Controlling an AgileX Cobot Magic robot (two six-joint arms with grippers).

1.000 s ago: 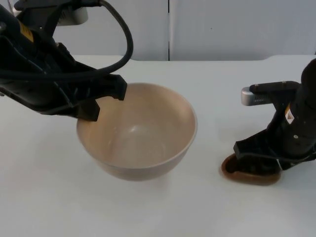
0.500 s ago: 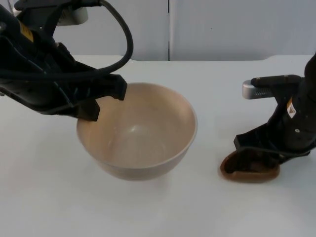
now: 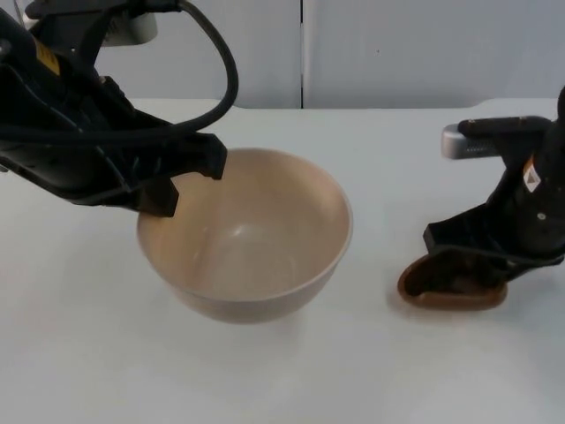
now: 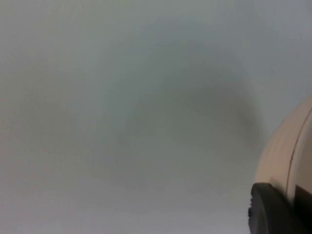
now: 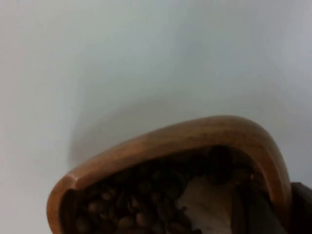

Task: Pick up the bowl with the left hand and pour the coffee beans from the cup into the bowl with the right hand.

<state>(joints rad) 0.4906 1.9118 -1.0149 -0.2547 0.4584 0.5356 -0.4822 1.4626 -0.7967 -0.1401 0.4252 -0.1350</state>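
Fingers of the left gripper are clamped on the near-left rim of the bowl, one inside the wall, one outside. Left wrist view agrees: a black fingertip sits against the bowl's pale outer wall. The bowl looks empty inside; a soft shadow on the counter beneath suggests it hangs just off the surface, but I can't be sure.

Bowl handling, my read: rigid, smooth, probably ceramic or melamine, so moderately heavy and slick. A one-sided rim pinch leaves the weight hanging off the fingers, so it may sag or rotate; keep it low and move slowly.

Right of the bowl, well apart, the right gripper is down over the cup, a brown wooden cup sitting on or just above the counter. Fingers straddle its far rim and look clenched on it. Right wrist view shows the cup's rim and coffee beans filling it.

Cup handling, my read: light, stiff wood, decent friction, thin rim is the only real hold. Beans are loose and will roll and bounce, so tilt gradually with the lip over the bowl's centre. Pour not started yet; cup needs lifting and carrying across first.
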